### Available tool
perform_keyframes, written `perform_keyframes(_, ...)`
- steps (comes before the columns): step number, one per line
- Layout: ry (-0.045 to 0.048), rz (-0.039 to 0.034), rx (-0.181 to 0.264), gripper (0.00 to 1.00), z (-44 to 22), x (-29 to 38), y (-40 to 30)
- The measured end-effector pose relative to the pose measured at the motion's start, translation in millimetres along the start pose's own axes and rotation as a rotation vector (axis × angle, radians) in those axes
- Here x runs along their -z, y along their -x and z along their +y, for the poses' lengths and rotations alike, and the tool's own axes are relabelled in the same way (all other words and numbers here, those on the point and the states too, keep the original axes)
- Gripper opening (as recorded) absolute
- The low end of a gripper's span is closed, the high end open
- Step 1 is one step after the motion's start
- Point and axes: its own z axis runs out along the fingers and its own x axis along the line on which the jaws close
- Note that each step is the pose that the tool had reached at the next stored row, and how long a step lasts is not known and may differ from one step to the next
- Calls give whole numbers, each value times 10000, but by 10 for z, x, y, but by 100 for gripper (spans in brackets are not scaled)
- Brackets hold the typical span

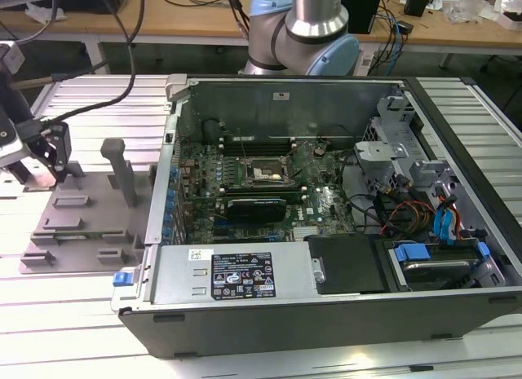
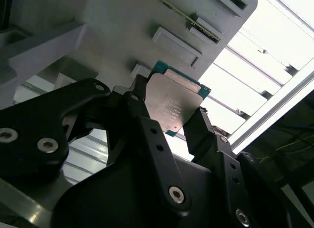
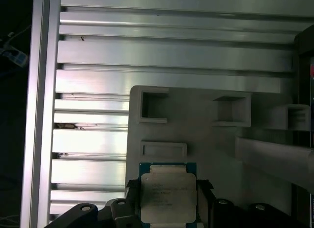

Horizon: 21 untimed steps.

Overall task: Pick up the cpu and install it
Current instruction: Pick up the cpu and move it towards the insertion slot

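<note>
The cpu (image 2: 174, 103) is a flat square chip with a silver top and a thin green rim. It sits between the black fingers (image 2: 140, 108) of my gripper (image 2: 169, 115), which press on two opposite edges. In the first wrist view the cpu (image 3: 167, 196) lies over the grey holder plate (image 3: 196, 125), held by the gripper (image 3: 168, 201). In the exterior view the gripper (image 1: 50, 155) hangs over the far left part of the grey holder (image 1: 81, 212), well away from the open socket (image 1: 265, 175) on the motherboard. The chip no longer touches the plate.
The open computer case (image 1: 326, 306) lies on its side at the exterior view's centre and right, with cables, a drive cage (image 1: 400, 143) and a blue-tabbed bay. Upright grey posts (image 1: 122, 171) rise from the holder. The slatted aluminium table (image 1: 57, 314) lies underneath. The arm's base (image 1: 306, 33) stands behind the case.
</note>
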Motion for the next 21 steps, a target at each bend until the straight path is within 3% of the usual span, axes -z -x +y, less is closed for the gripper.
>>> perform_keyframes(2, 0, -2, 0, 55, 4, 78, 1)
perform_keyframes(21, -1, -36, 2, 55, 24, 510, 9)
